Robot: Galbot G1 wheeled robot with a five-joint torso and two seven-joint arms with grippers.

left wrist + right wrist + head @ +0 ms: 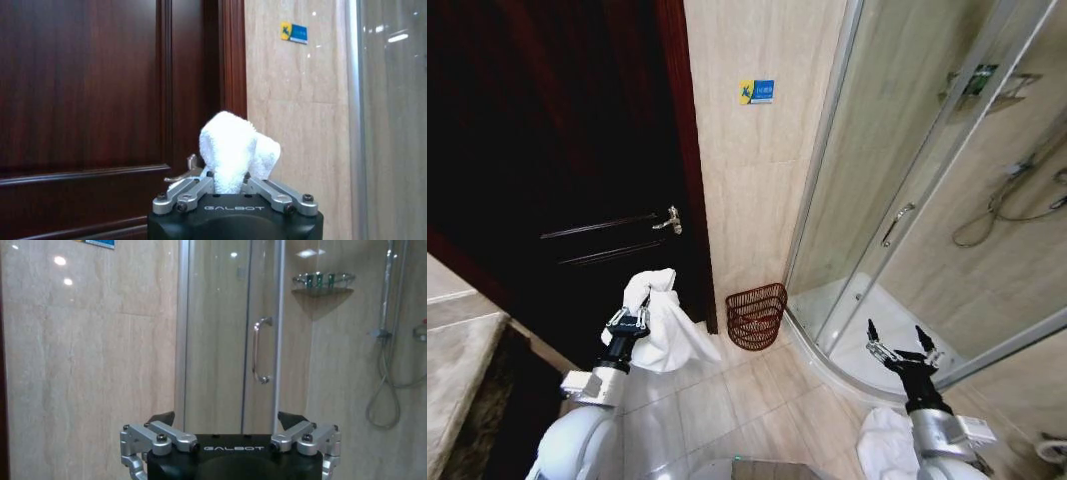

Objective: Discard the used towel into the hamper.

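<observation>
My left gripper (639,312) is shut on a white towel (667,330), which bunches above the fingers and drapes down beside them, held above the floor in front of the dark door. In the left wrist view the towel (232,152) sticks up between the closed fingers (193,191). The hamper (757,315), a small reddish-brown wire basket, stands on the floor against the tiled wall, to the right of the towel and farther away. My right gripper (904,345) hangs open and empty at the lower right, near the shower's curved base.
A dark wooden door (557,180) with a metal handle (667,221) fills the left. A glass shower enclosure (927,200) with a raised white base (867,340) takes the right. A stone counter edge (457,360) sits at the lower left. Tiled floor lies between.
</observation>
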